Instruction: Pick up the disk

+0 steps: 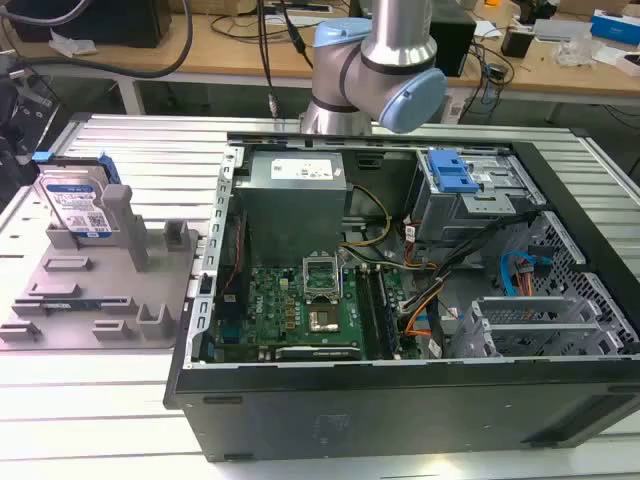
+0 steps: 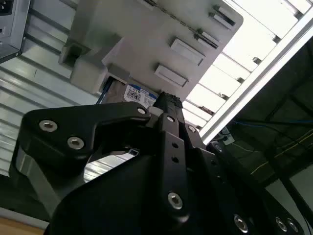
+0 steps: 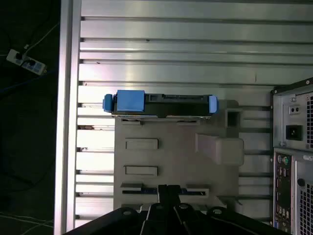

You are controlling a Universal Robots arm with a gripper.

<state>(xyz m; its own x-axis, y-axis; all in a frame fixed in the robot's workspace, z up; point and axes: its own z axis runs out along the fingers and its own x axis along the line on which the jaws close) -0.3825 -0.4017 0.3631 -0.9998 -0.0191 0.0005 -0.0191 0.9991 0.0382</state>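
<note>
Finding the disk [image 1: 73, 205] at about nine o'clock in the exterior view, on the exterior view's left, standing upright on edge with its white-and-blue label facing out. Seeing it slotted into the far end of the grey fixture [image 1: 100, 300], which is resting on the ribbed metal table [image 1: 120, 140]. Placing that fixture at nine o'clock from the open computer case [image 1: 400, 405], just beside the case's wall. Spotting the robot arm [image 1: 375, 60] rising at twelve o'clock in the same view, behind the case, its blue-capped joint hanging over the case's back edge.

Looking down on the disk [image 3: 161, 104] edge-on in the first wrist view, with its blue frame capping both ends, seated along one end of the fixture [image 3: 171, 156]. Noting the gripper [image 3: 168, 188] hanging over the opposite end of the fixture, well apart from the disk, with the fixture's raised blocks and slots lying between the two. Seeing the fingers pressing together, only a thin seam showing between them, and clamping nothing.

Catching the disk [image 2: 137, 94] again in the second wrist view, a strip of its label peeking out just beside the gripper [image 2: 165, 98] tip, tucked behind a post of the fixture [image 2: 146, 39].
</note>
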